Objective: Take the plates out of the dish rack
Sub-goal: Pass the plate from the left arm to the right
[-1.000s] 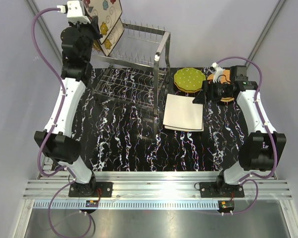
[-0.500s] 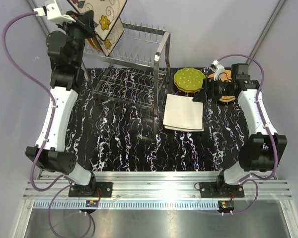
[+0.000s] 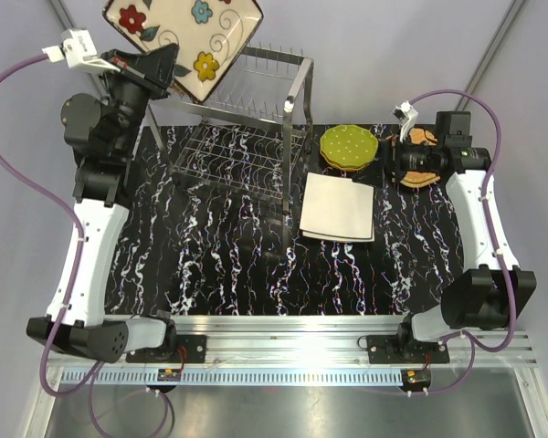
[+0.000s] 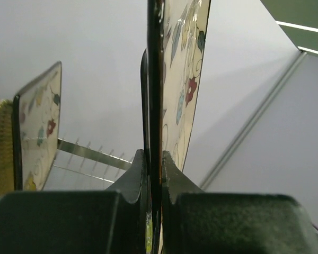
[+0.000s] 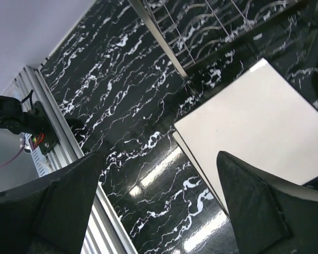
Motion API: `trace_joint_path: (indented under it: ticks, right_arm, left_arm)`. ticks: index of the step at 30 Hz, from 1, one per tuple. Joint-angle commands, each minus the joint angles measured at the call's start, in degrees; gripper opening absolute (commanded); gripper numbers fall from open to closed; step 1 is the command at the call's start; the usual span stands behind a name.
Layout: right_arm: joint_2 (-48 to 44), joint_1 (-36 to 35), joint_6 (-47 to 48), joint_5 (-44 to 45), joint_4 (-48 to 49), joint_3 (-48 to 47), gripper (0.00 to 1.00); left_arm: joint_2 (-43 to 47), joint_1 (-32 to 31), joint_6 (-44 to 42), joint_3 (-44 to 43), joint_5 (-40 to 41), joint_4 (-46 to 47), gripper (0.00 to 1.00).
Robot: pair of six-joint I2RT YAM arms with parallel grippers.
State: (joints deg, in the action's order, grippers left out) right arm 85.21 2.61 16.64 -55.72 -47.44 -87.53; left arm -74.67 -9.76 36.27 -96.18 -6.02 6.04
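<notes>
My left gripper (image 3: 169, 66) is shut on the lower edge of a square cream flowered plate (image 3: 184, 36) and holds it high above the back left corner of the steel dish rack (image 3: 256, 109). The left wrist view shows this plate (image 4: 184, 69) edge-on between the jaws, and a second flowered plate (image 4: 38, 127) standing behind by the rack's prongs (image 4: 90, 156). My right gripper (image 3: 404, 164) is open and empty over an orange wicker plate (image 3: 420, 181). A green dotted plate (image 3: 349, 146) and a plain-backed square cream plate (image 3: 338, 208) lie right of the rack.
The rack's lower grid shelf (image 3: 237, 160) shows no plates. The right wrist view shows the square plate (image 5: 254, 132) just beyond my open fingers, the rack's foot (image 5: 164, 42) and the table's aluminium front rail (image 5: 85, 211). A slanted frame pole (image 3: 489, 50) stands at the back right.
My left arm has lifted the flowered plate up out of the rack and tilted it face-up towards the camera. My right gripper has risen and opened wider.
</notes>
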Motion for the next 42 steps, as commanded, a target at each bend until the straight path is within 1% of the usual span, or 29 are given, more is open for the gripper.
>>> trace_joint_path:
  ticks: [1, 4, 6, 11, 17, 20, 24, 27, 29, 33, 35, 39, 42]
  right_arm:
    - [-3.8, -0.5, 0.9, -6.8, 4.7, -1.8, 1.00]
    - [-6.5, -0.5, -0.6, -10.0, 8.8, -0.5, 1.00]
    - [-8.9, -0.5, -2.3, -11.0, 13.9, 1.9, 1.00]
    - [-13.1, -0.5, -8.9, -12.1, 25.1, 7.4, 1.00]
    - [-14.3, -0.5, -10.7, -16.3, 28.6, 10.3, 1.00]
    - [-14.6, -0.6, -10.7, -19.8, 28.9, 10.6, 1.00]
    - [-15.9, -1.5, -9.4, -23.5, 28.7, 12.2, 1.00]
    - [-17.5, -2.3, -7.0, -23.6, 26.4, 13.3, 1.00]
    - [-18.9, -4.2, -6.5, -23.6, 25.8, 14.7, 1.00]
    - [-21.1, -5.6, -4.0, -24.5, 24.3, 16.9, 1.00]
    - [-22.0, -6.6, -2.2, -25.2, 21.5, 17.1, 1.00]
    - [-22.9, -9.0, 4.8, -25.1, 14.6, 16.7, 1.00]
    - [-22.9, -10.5, 5.9, -23.6, 11.7, 16.2, 1.00]
  left_arm:
    - [7.1, 0.1, 6.0, 2.1, -4.1, 15.1, 0.00]
    - [10.5, 0.1, 8.5, 6.2, -7.0, 15.3, 0.00]
    - [12.9, 0.1, 10.5, 8.3, -9.3, 15.3, 0.00]
    - [18.2, 0.2, 11.4, 15.5, -13.0, 14.8, 0.00]
    - [23.7, 0.2, 12.9, 22.4, -19.1, 14.3, 0.00]
    - [25.8, 0.1, 13.7, 25.6, -22.9, 14.3, 0.00]
    - [28.4, 0.2, 15.1, 31.3, -25.8, 15.0, 0.00]
    - [30.4, 0.1, 15.8, 34.7, -27.9, 15.8, 0.00]
    - [31.7, 0.1, 16.3, 36.3, -29.5, 16.3, 0.00]
    - [34.2, -0.2, 16.1, 41.2, -30.9, 16.3, 0.00]
    - [35.0, -0.3, 16.0, 42.9, -31.3, 16.1, 0.00]
    - [36.8, -0.6, 15.6, 47.1, -32.9, 15.2, 0.00]
    - [37.3, -1.2, 14.7, 49.2, -34.0, 14.4, 0.00]
